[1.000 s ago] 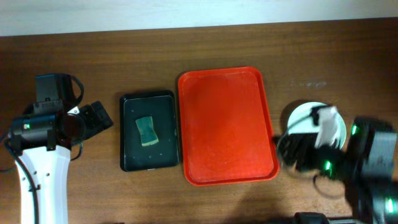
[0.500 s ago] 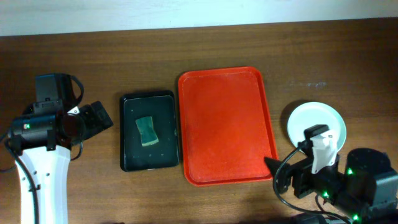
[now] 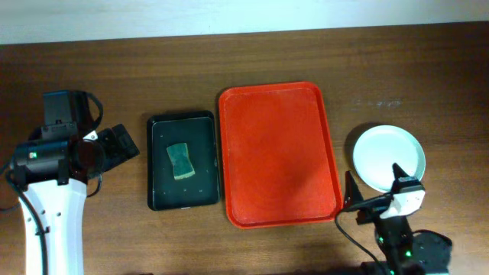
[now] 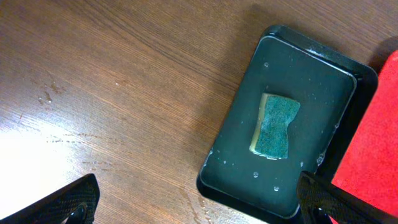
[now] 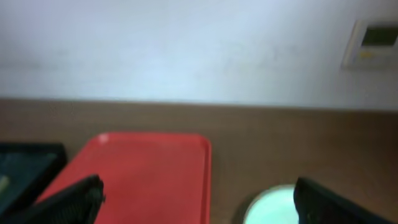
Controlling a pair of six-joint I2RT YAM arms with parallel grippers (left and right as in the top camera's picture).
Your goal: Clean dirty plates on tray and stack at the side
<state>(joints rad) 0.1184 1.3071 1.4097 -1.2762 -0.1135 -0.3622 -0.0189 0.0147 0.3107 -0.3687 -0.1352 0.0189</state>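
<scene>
Seen from overhead, a brown wood-grain tabletop (image 3: 252, 61) is stretching below a strip of pale wall (image 3: 229, 15). The red tray (image 3: 279, 153) is lying at the centre. A pale round plate (image 3: 386, 153) is sitting on the wood just right of it, apart from its rim; whether others are lying beneath it cannot be told. A smaller black tray (image 3: 162, 168) is resting just left of the red one, carrying a green sponge (image 3: 181, 160). The left gripper (image 3: 122, 145) is hanging over bare wood beside the black tray. The right gripper (image 3: 373, 179) is hovering at the near edge, its jaws spread across the gap between the tray's corner and the plate.

From the left wrist, the jaws are standing wide apart and gripping nothing, framing the black tray and its sponge. Water droplets (image 4: 46, 96) are speckling the black tray, glare is washing out the lower left, and the red tray's edge is showing at right.

From the right wrist, the picture is blurring. The jaws are spread wide, with nothing between them. The red tray is lying ahead on the left and the plate's rim is peeking in at lower right. Beyond, the pale wall is rising, carrying a small panel (image 5: 376, 40) at upper right.
</scene>
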